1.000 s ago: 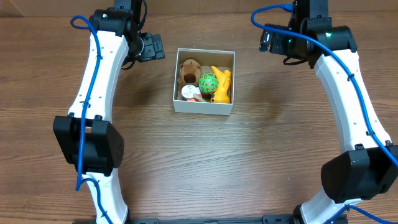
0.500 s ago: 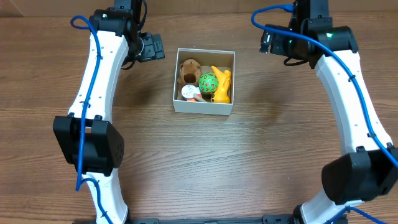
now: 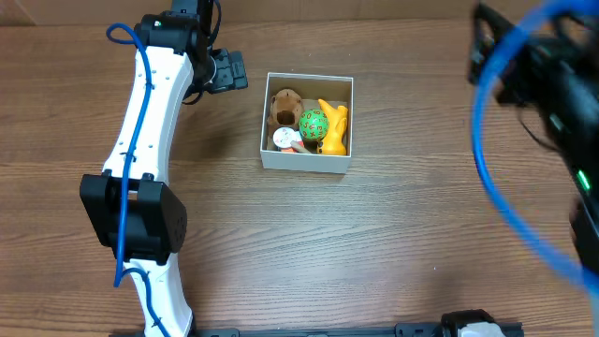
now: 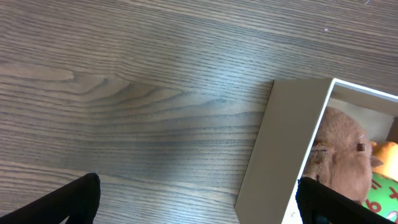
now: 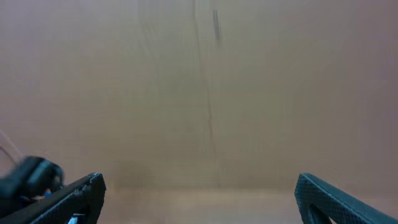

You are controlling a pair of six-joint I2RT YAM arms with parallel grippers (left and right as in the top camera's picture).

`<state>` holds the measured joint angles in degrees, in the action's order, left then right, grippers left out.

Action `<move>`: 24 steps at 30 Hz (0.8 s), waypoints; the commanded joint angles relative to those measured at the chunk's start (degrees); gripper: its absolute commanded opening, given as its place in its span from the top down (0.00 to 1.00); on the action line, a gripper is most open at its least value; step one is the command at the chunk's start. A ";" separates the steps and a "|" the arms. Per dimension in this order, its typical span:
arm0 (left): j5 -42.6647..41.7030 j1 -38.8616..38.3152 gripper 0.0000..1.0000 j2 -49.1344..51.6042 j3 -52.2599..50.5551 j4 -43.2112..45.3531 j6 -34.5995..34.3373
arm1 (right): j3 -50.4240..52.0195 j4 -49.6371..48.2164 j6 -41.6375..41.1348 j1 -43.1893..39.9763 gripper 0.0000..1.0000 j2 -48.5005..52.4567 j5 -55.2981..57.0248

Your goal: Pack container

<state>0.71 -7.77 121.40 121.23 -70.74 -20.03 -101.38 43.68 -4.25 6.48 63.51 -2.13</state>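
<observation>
Our left arm (image 3: 140, 131) reaches from its base at the near edge up along the left side. Its white links are nearly straight, and the wrist bends inward at the far end. Our left gripper (image 4: 198, 193) has its jaws spread wide, the dark fingers (image 4: 74, 199) at opposite lower corners of the wrist view. Our right arm (image 3: 552, 94) sits high, close under the overhead camera, a blurred dark shape at the right edge. Our right gripper (image 5: 199, 190) is likewise spread wide, in a blurred view.
</observation>
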 commanded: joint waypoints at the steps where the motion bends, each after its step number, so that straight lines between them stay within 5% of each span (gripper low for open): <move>1: -0.13 0.24 0.00 -0.87 0.17 0.09 -0.76 | 7.72 -2.58 7.63 0.33 0.00 -8.79 -0.13; 12: -0.11 0.24 0.00 -0.87 0.17 0.09 -0.76 | 51.56 -28.79 10.71 0.31 0.00 -40.52 -0.13; 24: -0.13 0.24 0.00 -0.87 0.17 0.09 -0.76 | 80.74 -38.60 10.51 0.22 0.00 -55.76 -0.07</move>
<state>0.71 -7.77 121.40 121.23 -70.74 -20.03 -24.49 6.37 6.04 6.48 11.55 -2.13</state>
